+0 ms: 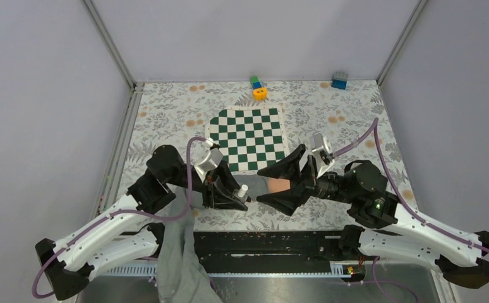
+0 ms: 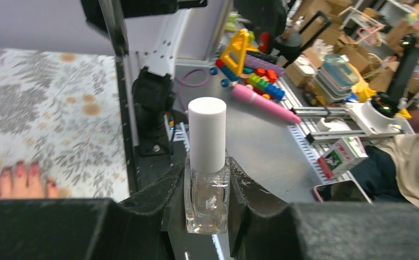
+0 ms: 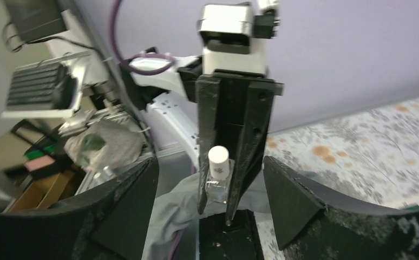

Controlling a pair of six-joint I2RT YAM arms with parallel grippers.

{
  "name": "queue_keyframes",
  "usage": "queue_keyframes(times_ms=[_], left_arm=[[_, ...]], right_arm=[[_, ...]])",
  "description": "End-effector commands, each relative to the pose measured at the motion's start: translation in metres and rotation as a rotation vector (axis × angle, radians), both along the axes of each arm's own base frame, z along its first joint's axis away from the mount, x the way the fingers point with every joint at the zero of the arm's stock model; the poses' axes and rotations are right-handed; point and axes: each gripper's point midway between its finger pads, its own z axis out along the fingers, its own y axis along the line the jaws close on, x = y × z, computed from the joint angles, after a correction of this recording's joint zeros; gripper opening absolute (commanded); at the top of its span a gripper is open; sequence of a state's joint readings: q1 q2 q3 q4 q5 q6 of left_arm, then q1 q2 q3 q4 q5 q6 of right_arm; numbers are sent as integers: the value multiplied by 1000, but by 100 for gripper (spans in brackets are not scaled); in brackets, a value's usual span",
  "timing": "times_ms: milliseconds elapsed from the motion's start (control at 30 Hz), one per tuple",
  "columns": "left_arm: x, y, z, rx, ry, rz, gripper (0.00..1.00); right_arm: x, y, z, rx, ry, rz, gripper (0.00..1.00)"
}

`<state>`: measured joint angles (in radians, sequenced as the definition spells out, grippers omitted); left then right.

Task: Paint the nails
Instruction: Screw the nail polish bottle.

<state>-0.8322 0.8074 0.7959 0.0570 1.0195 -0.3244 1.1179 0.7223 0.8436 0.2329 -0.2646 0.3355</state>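
High over the flowery desk (image 1: 356,107), between the two arms, the left hand (image 1: 234,197) is shut tight on a small clear glass bottle (image 2: 206,208) with a tall white round cap (image 2: 207,132). It grips the glass low down, so the bottle stands straight up and the cap pokes out free above the fingers. I think it is held this way so the other hand can get at the cap.

The right hand (image 1: 258,185) faces the bottle with its two black fingers wide apart and nothing in them. From above, its tips are just beside the cap, not around it. It looks lined up to close on the cap and twist it off, because the little brush is probably under that cap.

The tiny dark red shiny nails (image 2: 19,167) are on some pale pink fingers (image 1: 278,185) lying flat on the desk, with a grey sleeve (image 1: 179,252) running back to the near edge. From above, these fingers lie under the open right hand. They rest well below the bottle, so the brush would have far to go.

The cap is on, so painting has not begun.
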Motion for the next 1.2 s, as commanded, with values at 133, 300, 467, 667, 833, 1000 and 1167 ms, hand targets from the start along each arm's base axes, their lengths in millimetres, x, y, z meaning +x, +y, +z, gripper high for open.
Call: queue_keyframes(times_ms=[133, 300, 467, 667, 833, 1000, 1167], left_arm=[[-31, 12, 33, -104, -52, -194, 0], [-31, 11, 31, -98, -45, -199, 0], [-31, 11, 31, -98, -44, -198, 0], [-28, 10, 33, -115, -56, -164, 0], [-22, 8, 37, -139, -66, -104, 0], [-2, 5, 36, -139, -75, 26, 0], [25, 6, 35, -130, -82, 196, 0]], right_arm=[[-51, 15, 32, 71, -147, 332, 75], [-53, 26, 34, 88, -126, 380, 74], [-55, 34, 35, 97, -105, 422, 69], [-52, 42, 26, 67, -69, 428, 49], [-44, 45, 17, 29, -43, 385, 8], [-15, 45, 2, -43, 10, 203, 0], [14, 41, -15, -109, 96, 28, 0]])
